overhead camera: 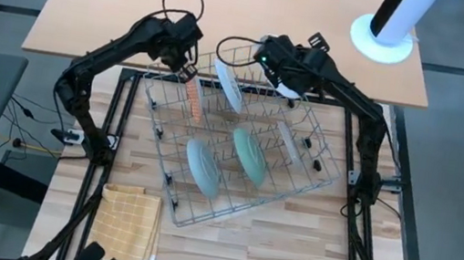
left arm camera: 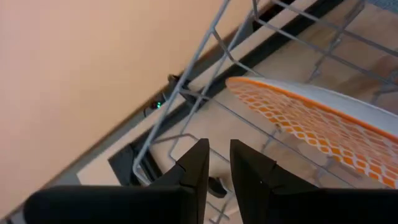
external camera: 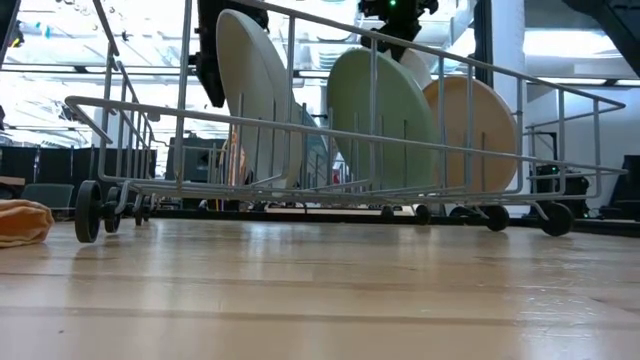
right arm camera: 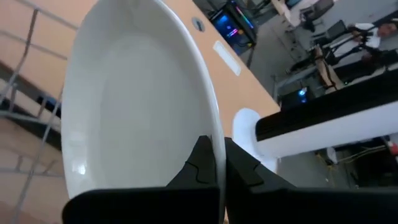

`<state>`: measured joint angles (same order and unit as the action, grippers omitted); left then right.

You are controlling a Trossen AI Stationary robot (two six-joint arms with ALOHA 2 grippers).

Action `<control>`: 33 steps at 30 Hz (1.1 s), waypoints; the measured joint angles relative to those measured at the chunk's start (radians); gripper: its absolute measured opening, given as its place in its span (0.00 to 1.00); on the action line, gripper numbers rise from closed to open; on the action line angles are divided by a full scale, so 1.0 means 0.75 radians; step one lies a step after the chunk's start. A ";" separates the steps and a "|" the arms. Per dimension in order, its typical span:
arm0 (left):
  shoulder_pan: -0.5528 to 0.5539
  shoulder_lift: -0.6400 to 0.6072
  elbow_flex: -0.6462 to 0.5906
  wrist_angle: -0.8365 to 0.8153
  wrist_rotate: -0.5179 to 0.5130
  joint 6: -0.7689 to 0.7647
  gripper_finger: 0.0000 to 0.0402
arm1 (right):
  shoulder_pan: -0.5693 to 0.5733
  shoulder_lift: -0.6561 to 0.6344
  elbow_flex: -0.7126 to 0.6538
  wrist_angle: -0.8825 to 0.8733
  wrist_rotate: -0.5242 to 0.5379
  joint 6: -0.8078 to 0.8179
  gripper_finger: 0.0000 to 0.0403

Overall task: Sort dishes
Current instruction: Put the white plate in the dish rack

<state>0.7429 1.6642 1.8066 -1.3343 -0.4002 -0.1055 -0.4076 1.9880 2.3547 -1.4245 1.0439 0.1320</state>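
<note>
A grey wire rack [overhead camera: 237, 158] sits slantwise on the wooden table. Standing on edge between its wires are an orange-patterned plate [overhead camera: 192, 98], two pale teal plates [overhead camera: 204, 165] [overhead camera: 249, 154] and a beige plate [overhead camera: 287, 141]. My left gripper [left arm camera: 219, 157] hovers at the rack's far left corner beside the orange-patterned plate [left arm camera: 323, 124]. It is open by a narrow gap with nothing between its fingers. My right gripper [right arm camera: 217, 155] is shut on a white plate [overhead camera: 227, 86] over the rack's far side. My right gripper pinches the white plate's rim [right arm camera: 210, 115] between its two fingers, one on each face. The plate stands on edge and tilted. Whether its lower edge rests in the rack cannot be told.
A yellow checked cloth [overhead camera: 128, 218] lies at the table's near left. Beyond the rack is a tan desk [overhead camera: 231, 10] with a white round-based stand [overhead camera: 382, 37]. Bare wood lies near the front edge [external camera: 320, 290].
</note>
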 joint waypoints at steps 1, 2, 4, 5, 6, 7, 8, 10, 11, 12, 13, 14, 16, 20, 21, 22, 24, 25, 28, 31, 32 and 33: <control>0.000 0.000 -0.009 -0.003 0.007 -0.013 0.15 | 0.000 -0.002 0.000 0.005 0.003 0.006 0.00; 0.000 -0.001 -0.019 -0.009 0.021 -0.026 0.15 | -0.003 -0.002 0.000 0.008 0.017 0.014 0.00; 0.000 -0.001 -0.044 -0.013 0.071 -0.050 0.15 | -0.010 -0.002 0.001 0.003 0.025 0.016 0.00; 0.001 -0.001 -0.062 -0.010 0.090 -0.053 0.15 | -0.012 -0.002 0.000 -0.008 0.021 0.015 0.00; 0.001 -0.001 -0.081 -0.006 0.115 -0.053 0.15 | -0.017 -0.002 0.000 -0.018 0.018 0.015 0.00; 0.000 0.000 -0.104 -0.004 0.133 -0.052 0.15 | -0.020 -0.002 0.000 -0.022 0.017 0.015 0.00; -0.001 0.000 -0.126 -0.003 0.159 -0.053 0.15 | -0.021 -0.001 0.000 -0.023 0.018 0.024 0.00; -0.004 0.000 -0.173 -0.005 0.212 -0.052 0.15 | -0.018 0.010 0.001 -0.017 0.024 0.041 0.00; -0.004 0.000 -0.197 -0.006 0.251 -0.051 0.15 | -0.017 0.013 0.001 -0.024 0.024 0.049 0.00; -0.004 0.000 -0.219 -0.013 0.291 -0.051 0.15 | -0.018 0.016 0.001 -0.036 0.018 0.055 0.00; -0.004 0.001 -0.241 -0.024 0.333 -0.052 0.15 | -0.018 0.019 0.000 -0.049 0.003 0.061 0.00; -0.004 0.000 -0.260 -0.033 0.364 -0.050 0.15 | -0.017 0.020 -0.001 -0.056 -0.016 0.068 0.00; -0.010 -0.004 -0.298 -0.021 0.416 -0.053 0.14 | -0.015 0.020 -0.001 -0.051 -0.031 0.085 0.00; -0.025 -0.009 -0.357 -0.090 0.465 -0.034 0.13 | -0.015 0.018 0.001 -0.064 -0.027 0.099 0.00; -0.032 -0.009 -0.363 -0.117 0.464 -0.033 0.12 | -0.017 0.018 0.001 -0.073 -0.028 0.096 0.00; -0.040 -0.007 -0.366 -0.121 0.463 -0.029 0.11 | -0.020 0.018 0.000 -0.078 -0.028 0.092 0.00; -0.055 -0.007 -0.368 -0.122 0.464 -0.025 0.10 | -0.028 0.020 0.000 -0.075 -0.027 0.095 0.00; -0.062 -0.007 -0.369 -0.133 0.463 -0.025 0.09 | -0.027 0.029 0.001 -0.072 -0.026 0.098 0.00; -0.082 -0.010 -0.371 -0.146 0.462 -0.031 0.07 | -0.030 0.041 0.000 -0.100 -0.033 0.110 0.00; -0.098 -0.026 -0.373 -0.136 0.460 -0.050 0.04 | -0.020 0.059 -0.004 -0.090 -0.044 0.107 0.00; -0.101 -0.036 -0.375 -0.127 0.464 -0.058 0.03 | -0.018 0.062 -0.004 -0.089 -0.037 0.108 0.00; -0.104 -0.045 -0.376 -0.118 0.470 -0.072 0.02 | -0.018 0.064 -0.004 -0.089 -0.039 0.108 0.01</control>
<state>0.6649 1.6301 1.5247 -1.4230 -0.0478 -0.1591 -0.4210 2.0358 2.3514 -1.4910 1.0145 0.2128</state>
